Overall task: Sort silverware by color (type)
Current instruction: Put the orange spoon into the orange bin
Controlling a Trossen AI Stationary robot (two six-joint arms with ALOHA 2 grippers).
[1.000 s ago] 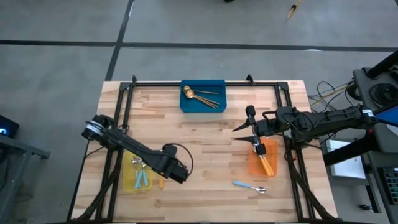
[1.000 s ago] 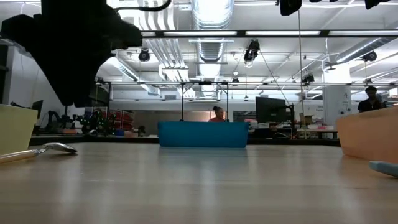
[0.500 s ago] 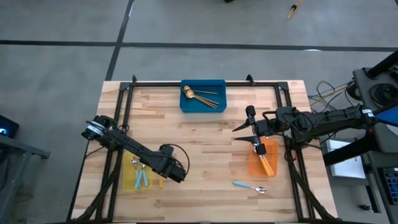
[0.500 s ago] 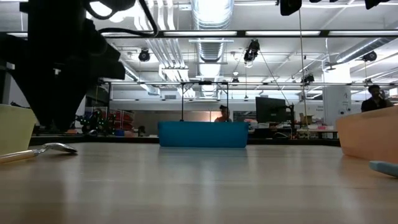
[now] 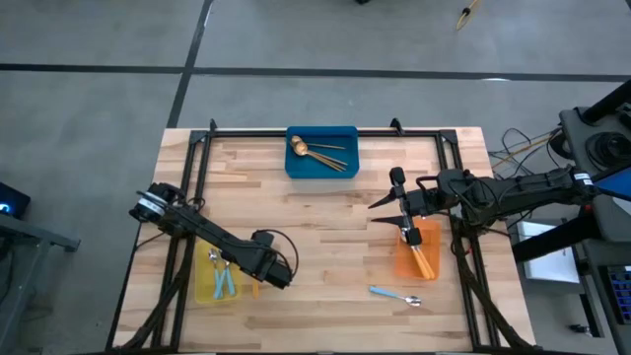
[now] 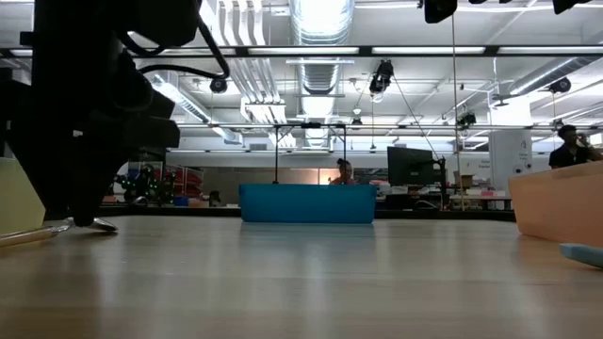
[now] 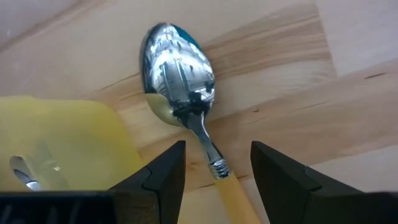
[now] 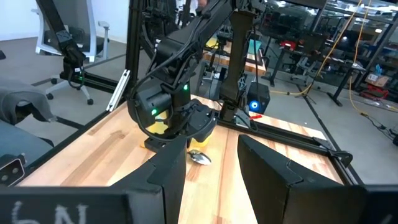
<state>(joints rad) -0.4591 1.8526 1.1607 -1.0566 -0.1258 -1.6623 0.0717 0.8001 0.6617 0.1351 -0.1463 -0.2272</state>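
An orange-handled spoon (image 7: 179, 70) lies on the table beside the yellow bin (image 7: 68, 134), its silver bowl pointing away from my left wrist. It also shows in the high view (image 5: 255, 288). My left gripper (image 7: 214, 152) is open and low over the spoon, one finger on each side of the handle; I see no touch. The yellow bin (image 5: 219, 276) holds blue-handled spoons. A blue-handled spoon (image 5: 395, 295) lies on the table near its front edge. My right gripper (image 5: 385, 212) is open and empty beside the orange bin (image 5: 415, 253).
The blue bin (image 5: 321, 153) with gold spoons stands at the table's far edge. The orange bin holds orange-handled spoons. A black frame (image 5: 202, 148) runs round the table's sides. Bare wood lies between the two arms. People show in the room behind the table.
My left gripper has gone down and a little toward the table's left edge, onto the place of the orange-handled spoon. The spoon has stayed where it was.
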